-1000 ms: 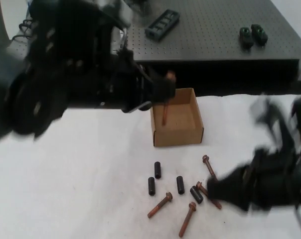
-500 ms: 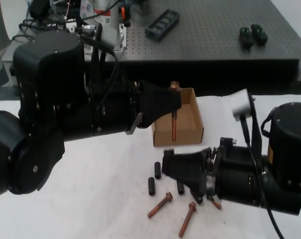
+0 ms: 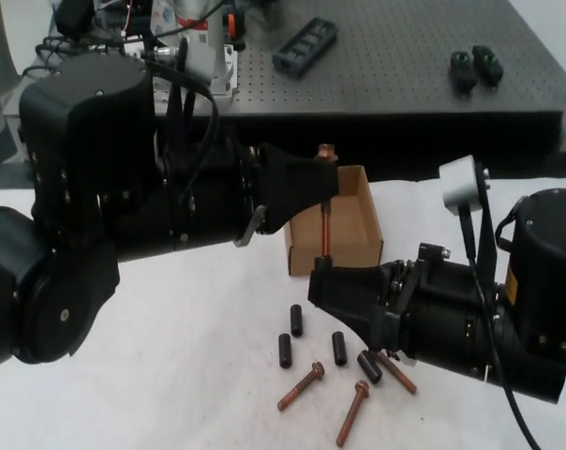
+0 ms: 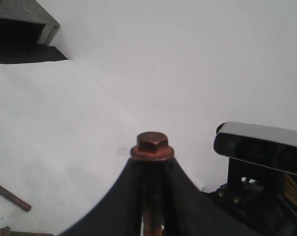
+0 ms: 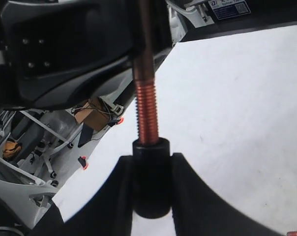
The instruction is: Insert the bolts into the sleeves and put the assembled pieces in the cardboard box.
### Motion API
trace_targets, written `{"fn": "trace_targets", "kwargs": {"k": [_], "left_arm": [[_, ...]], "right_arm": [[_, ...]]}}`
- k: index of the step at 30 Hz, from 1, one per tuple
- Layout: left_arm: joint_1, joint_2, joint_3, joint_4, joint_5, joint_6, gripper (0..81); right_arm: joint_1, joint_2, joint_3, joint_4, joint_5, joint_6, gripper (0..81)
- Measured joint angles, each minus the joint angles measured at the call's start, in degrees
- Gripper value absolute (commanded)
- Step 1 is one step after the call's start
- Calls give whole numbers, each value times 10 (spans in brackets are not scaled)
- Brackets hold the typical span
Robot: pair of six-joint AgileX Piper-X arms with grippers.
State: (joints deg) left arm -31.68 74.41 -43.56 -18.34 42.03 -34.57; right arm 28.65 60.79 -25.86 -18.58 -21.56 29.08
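Left gripper point(image 3: 320, 187) point(image 4: 152, 164): fingers clamped on a copper bolt point(image 3: 326, 220) point(image 4: 152, 146) just under its hex head, bolt upright, raised in front of the middle of the cardboard box point(image 3: 353, 246). Right gripper point(image 3: 322, 281) point(image 5: 151, 167): fingers closed on a black sleeve point(image 5: 151, 189) directly below, with the bolt's threaded tip at the sleeve's mouth. Near side of the white cloth point(image 3: 189, 356): several loose sleeves point(image 3: 339, 348) and loose bolts point(image 3: 302, 386).

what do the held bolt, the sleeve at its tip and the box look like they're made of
Bolt: probably metal with a copper-coloured finish, going by the reddish sheen and crisp cut threads.
Sleeve: smooth matte black; could be blackened metal or plastic, the look leaves it open.
Cardboard box: plain brown cardboard, with a dull surface and thin folded walls.
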Motion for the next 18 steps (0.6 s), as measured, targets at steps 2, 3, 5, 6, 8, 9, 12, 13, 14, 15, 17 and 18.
{"fn": "trace_targets", "kwargs": {"k": [2, 3, 5, 6, 8, 9, 12, 13, 14, 15, 17, 18], "left_arm": [[0, 0, 0, 0, 1, 0, 7], [0, 0, 0, 0, 1, 0, 7], [0, 0, 0, 0, 3, 0, 7], [0, 0, 0, 0, 3, 0, 7], [0, 0, 0, 0, 12, 0, 7], [0, 0, 0, 1, 28, 0, 7], [0, 0, 0, 11, 52, 8, 3], [0, 0, 0, 14, 56, 16, 15], [0, 0, 0, 14, 56, 17, 50], [0, 0, 0, 15, 58, 21, 95], [0, 0, 0, 18, 57, 24, 259], [0, 0, 0, 23, 49, 26, 356]], "right_arm": [[0, 0, 0, -13, 4, -2, 18], [-1, 0, 0, -15, 6, -2, 18], [-2, 0, 0, -17, 6, -2, 18], [-5, 0, 0, -20, 6, -2, 18], [-8, 0, 0, -23, 7, -3, 18], [-9, 0, 0, -25, 7, -3, 18], [-13, 0, 0, -32, 3, -3, 18], [-14, 0, 0, -37, 1, -3, 18], [-15, 0, 0, -42, -1, -3, 18], [-16, 0, 0, -46, -2, -3, 18], [-17, 0, 0, -48, -4, -6, 18], [-17, 0, 0, -48, -4, -11, 18]]}}
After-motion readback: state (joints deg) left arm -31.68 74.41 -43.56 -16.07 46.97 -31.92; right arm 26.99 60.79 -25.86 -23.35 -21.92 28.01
